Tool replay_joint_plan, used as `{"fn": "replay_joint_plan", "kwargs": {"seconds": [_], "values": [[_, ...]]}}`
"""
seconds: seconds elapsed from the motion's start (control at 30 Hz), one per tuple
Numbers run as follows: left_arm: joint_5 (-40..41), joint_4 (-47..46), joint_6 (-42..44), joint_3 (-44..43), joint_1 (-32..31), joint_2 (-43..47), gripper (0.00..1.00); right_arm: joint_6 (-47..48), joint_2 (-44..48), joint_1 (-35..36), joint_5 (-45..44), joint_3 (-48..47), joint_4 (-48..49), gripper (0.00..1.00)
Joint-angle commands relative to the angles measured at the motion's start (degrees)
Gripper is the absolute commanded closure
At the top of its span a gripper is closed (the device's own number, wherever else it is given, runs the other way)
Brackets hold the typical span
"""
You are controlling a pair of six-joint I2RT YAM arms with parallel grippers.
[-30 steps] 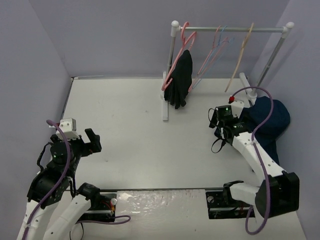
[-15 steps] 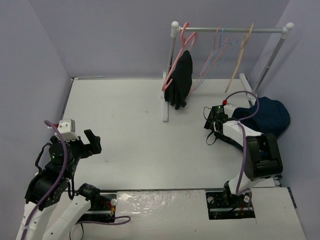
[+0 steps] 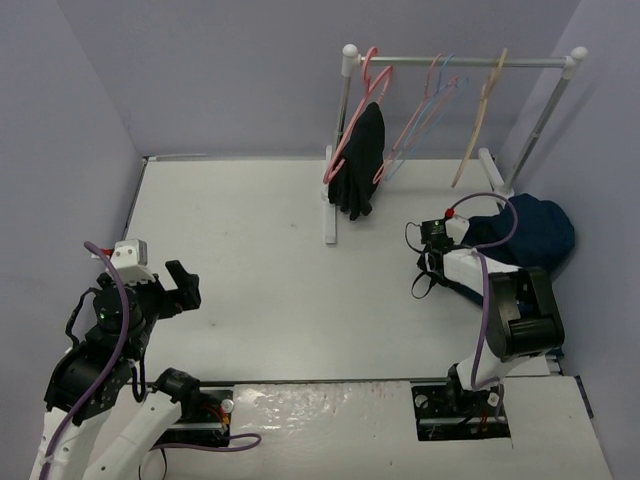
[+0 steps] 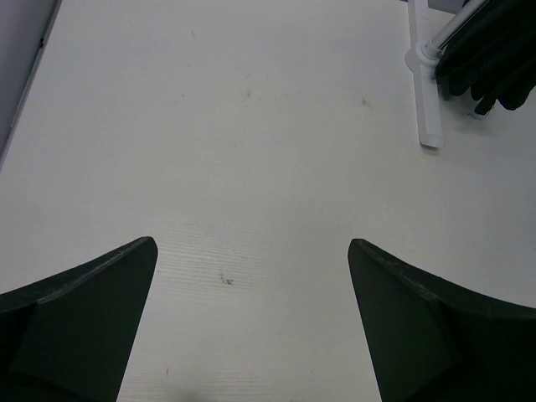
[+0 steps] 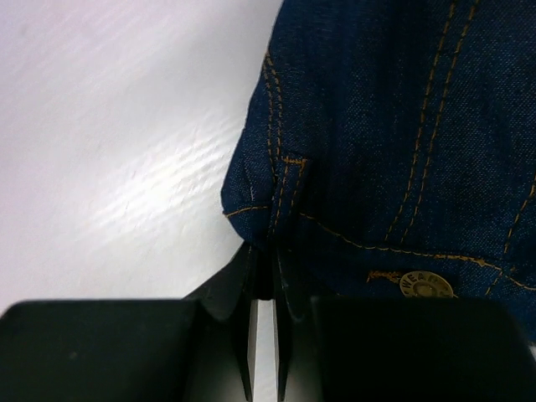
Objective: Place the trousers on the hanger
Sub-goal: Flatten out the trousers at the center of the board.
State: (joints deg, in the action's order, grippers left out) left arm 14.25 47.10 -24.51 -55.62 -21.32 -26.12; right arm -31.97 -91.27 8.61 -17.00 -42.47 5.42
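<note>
The trousers [image 3: 535,230] lie bunched as dark blue denim at the table's right edge, below the rack. My right gripper [image 3: 476,233] reaches into their left side. In the right wrist view the gripper [image 5: 266,260] is shut, pinching a stitched corner of the trousers [image 5: 402,126] between its fingers. The light-blue hanger [image 3: 447,85] hangs on the rack's rail among the pink ones, with nothing on it. Near the left front, my left gripper [image 3: 190,285] stands open, and the left gripper [image 4: 251,251] has only bare table between its fingers.
A white rack [image 3: 470,60] stands at the back. A black garment [image 3: 362,160] on a pink hanger [image 3: 365,90] and a beige hanger [image 3: 480,120] hang from it. The rack's foot [image 4: 425,92] and the black garment [image 4: 494,50] show in the left wrist view.
My right arm folded back toward its base with the gripper pointing into the trousers, and its fingers went from open to shut on the denim. The left arm barely shifted.
</note>
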Motion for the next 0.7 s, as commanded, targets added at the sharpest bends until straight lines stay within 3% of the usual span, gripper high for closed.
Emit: {"fn": "replay_joint_plan", "kwargs": {"seconds": [0.0, 0.13, 0.27, 0.43, 0.67], "values": [[-0.6, -1.8, 0.8, -4.3, -0.2, -1.7, 0.03, -2.8, 7.2, 8.7, 2.4, 0.9, -7.0, 1.0], [-0.2, -1.7, 1.8, -6.5, -0.2, -2.5, 0.03, -9.0, 16.0, 22.1, 1.0, -2.5, -11.8, 1.0], [0.1, -1.0, 2.0, -9.4, -0.2, -3.7, 0.03, -18.0, 17.4, 37.0, -3.4, -8.7, -12.5, 1.0], [-1.3, 0.2, 1.5, -12.4, -0.1, -5.6, 0.03, -20.4, 7.2, 50.1, -9.3, -24.0, -9.7, 1.0], [-1.2, 2.7, 0.3, -15.1, -0.1, -6.9, 0.03, -14.8, -13.2, 55.1, -4.0, -52.5, -6.0, 1.0]]}}
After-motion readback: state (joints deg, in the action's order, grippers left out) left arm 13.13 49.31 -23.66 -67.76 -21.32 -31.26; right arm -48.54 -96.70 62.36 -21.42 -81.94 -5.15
